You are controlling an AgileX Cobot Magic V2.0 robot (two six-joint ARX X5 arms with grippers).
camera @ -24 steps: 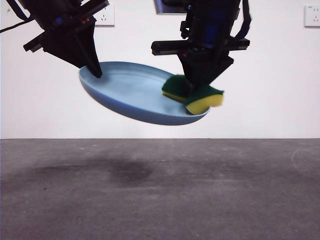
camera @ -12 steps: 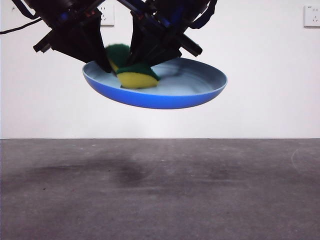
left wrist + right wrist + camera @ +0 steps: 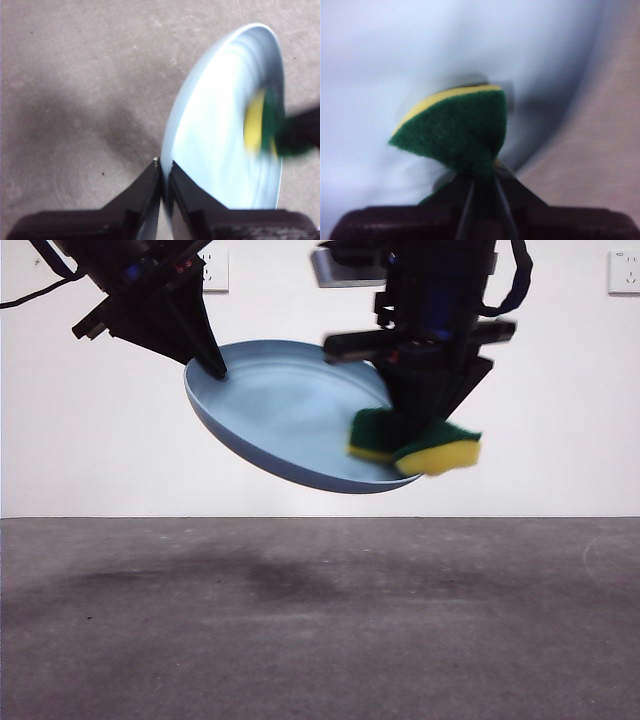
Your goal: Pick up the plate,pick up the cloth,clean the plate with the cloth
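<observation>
The light-blue plate [image 3: 290, 420] hangs tilted high above the table. My left gripper [image 3: 212, 365] is shut on its upper left rim; in the left wrist view its jaws [image 3: 165, 172] clamp the plate's rim [image 3: 172, 125]. My right gripper [image 3: 420, 430] is shut on the cloth [image 3: 415, 445], a yellow and green sponge, pressed against the plate's lower right edge. In the right wrist view the cloth [image 3: 457, 130] sits pinched in the gripper [image 3: 482, 177] against the plate's inside [image 3: 420, 55]. The cloth shows blurred in the left wrist view [image 3: 260, 125].
The grey table [image 3: 320, 620] lies well below the plate. A white wall with sockets [image 3: 625, 270] stands behind.
The right gripper has swept the cloth from the plate's left side to its lower right edge. The plate has tilted, its right side dropping, as it stood one second ago.
</observation>
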